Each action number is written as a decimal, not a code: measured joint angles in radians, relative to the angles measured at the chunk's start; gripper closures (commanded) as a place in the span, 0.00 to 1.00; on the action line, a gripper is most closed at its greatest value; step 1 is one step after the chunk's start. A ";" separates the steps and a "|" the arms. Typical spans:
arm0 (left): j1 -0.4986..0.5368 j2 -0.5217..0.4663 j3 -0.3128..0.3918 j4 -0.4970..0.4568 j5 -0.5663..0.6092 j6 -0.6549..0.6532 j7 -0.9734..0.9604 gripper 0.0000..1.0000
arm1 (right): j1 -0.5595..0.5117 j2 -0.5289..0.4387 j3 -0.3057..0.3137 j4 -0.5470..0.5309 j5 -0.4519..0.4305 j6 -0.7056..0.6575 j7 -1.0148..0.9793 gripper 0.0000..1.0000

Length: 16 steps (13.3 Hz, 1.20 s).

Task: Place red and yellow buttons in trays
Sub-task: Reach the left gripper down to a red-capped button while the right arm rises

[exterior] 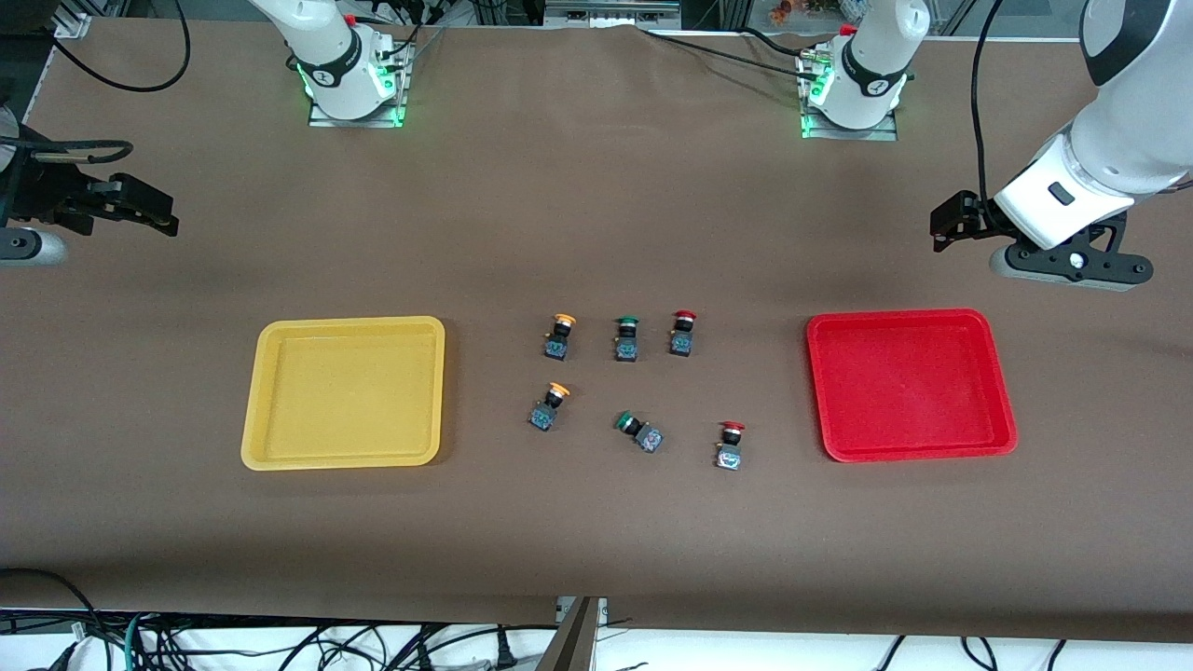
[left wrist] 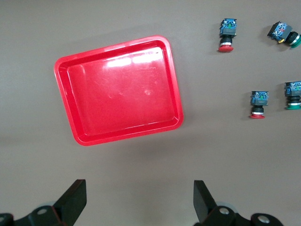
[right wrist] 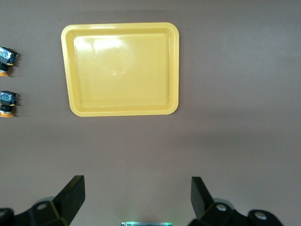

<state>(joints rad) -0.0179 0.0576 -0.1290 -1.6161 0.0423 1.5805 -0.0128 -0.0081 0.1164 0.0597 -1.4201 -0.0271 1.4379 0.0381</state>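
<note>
Two yellow-capped buttons (exterior: pixel 559 335) (exterior: pixel 550 406) lie toward the yellow tray (exterior: pixel 345 391). Two red-capped buttons (exterior: pixel 682 333) (exterior: pixel 731 445) lie toward the red tray (exterior: pixel 909 384). Both trays hold nothing. My left gripper (exterior: pixel 943 226) hangs open and empty over bare table beside the red tray. Its wrist view shows the gripper (left wrist: pixel 138 202), the red tray (left wrist: pixel 117 89) and both red buttons (left wrist: pixel 226 35) (left wrist: pixel 258 103). My right gripper (exterior: pixel 154 210) hangs open and empty over bare table beside the yellow tray. Its wrist view shows the gripper (right wrist: pixel 136 197), the yellow tray (right wrist: pixel 122 68) and both yellow buttons (right wrist: pixel 7 59) (right wrist: pixel 7 102).
Two green-capped buttons (exterior: pixel 626 338) (exterior: pixel 639 431) lie in the middle of the cluster, between the yellow and red ones. They also show in the left wrist view (left wrist: pixel 283 34) (left wrist: pixel 293 94). The brown table runs bare around the trays.
</note>
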 measured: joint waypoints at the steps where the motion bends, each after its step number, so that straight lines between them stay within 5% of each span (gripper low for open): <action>1: 0.000 0.000 0.000 0.000 0.000 0.000 0.000 0.00 | 0.000 0.000 0.000 0.000 0.000 0.000 0.000 0.00; 10: 0.000 0.018 0.000 0.000 0.000 -0.021 0.000 0.00 | 0.000 0.000 -0.003 0.000 0.000 0.000 0.000 0.00; 14: -0.015 0.132 -0.002 -0.001 0.000 -0.036 0.000 0.00 | -0.001 0.001 -0.007 0.001 0.000 0.000 0.000 0.00; 16: -0.048 0.210 -0.004 0.004 0.000 0.077 -0.006 0.00 | -0.001 0.001 -0.007 0.001 0.000 0.000 0.000 0.00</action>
<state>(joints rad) -0.0660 0.2672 -0.1326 -1.6117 0.0423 1.6575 -0.0193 -0.0091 0.1178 0.0530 -1.4188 -0.0272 1.4380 0.0381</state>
